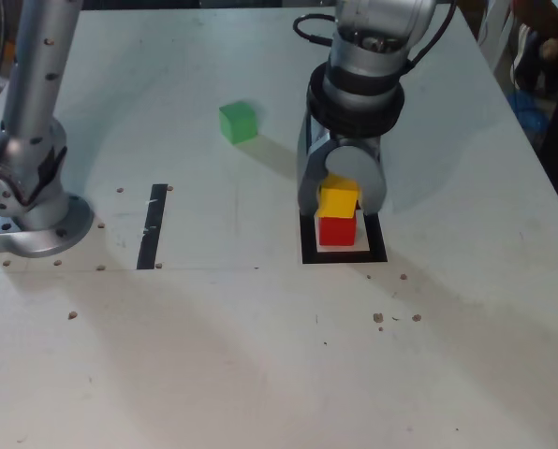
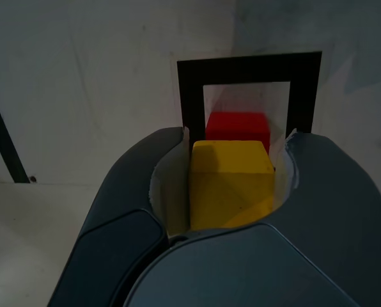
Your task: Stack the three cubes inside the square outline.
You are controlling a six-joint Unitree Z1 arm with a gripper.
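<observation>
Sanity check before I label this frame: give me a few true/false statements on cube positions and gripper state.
1. The red cube sits inside the square outline. True.
2. The gripper is empty. False: it is shut on the yellow cube.
3. The green cube is on top of the stack. False: it lies alone on the table, off to the exterior view's left of the outline.
4. The yellow cube is over the red cube. True.
5. The straight black tape strip lies to the exterior view's right of the outline. False: it lies to its left.
</observation>
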